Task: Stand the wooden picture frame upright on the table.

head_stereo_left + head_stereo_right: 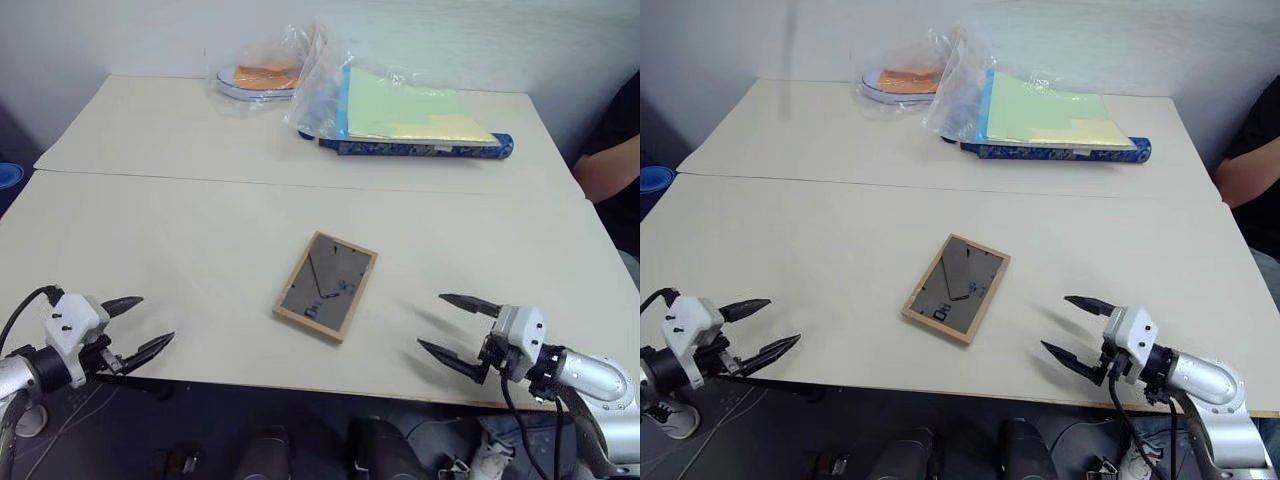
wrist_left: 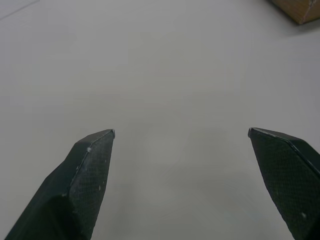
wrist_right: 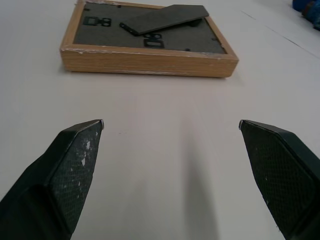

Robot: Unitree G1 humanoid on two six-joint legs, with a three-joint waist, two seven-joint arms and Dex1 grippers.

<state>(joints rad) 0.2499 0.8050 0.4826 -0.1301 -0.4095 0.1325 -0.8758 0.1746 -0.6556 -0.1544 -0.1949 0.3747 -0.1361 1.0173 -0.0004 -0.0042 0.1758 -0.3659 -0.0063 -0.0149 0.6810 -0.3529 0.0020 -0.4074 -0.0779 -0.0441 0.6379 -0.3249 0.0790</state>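
wooden picture frame (image 1: 326, 286) is found flat, back up, on table (image 1: 200, 230), between and ahead of left gripper (image 1: 140, 327) and right gripper (image 1: 458, 329); both spread wide, empty. long edges should be pinched squarely, stand unfolded first.

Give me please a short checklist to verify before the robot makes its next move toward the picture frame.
1. Wooden picture frame lies flat on the table, dark back up: ok.
2. Fold-out stand is reachable on top of the back: ok.
3. Left claw open and holding nothing: ok.
4. Right claw open and holding nothing: ok.
5. Table between each claw and the frame free of obstacles: ok.
6. Folder and plastic bags at the far edge, apart from the frame: ok.
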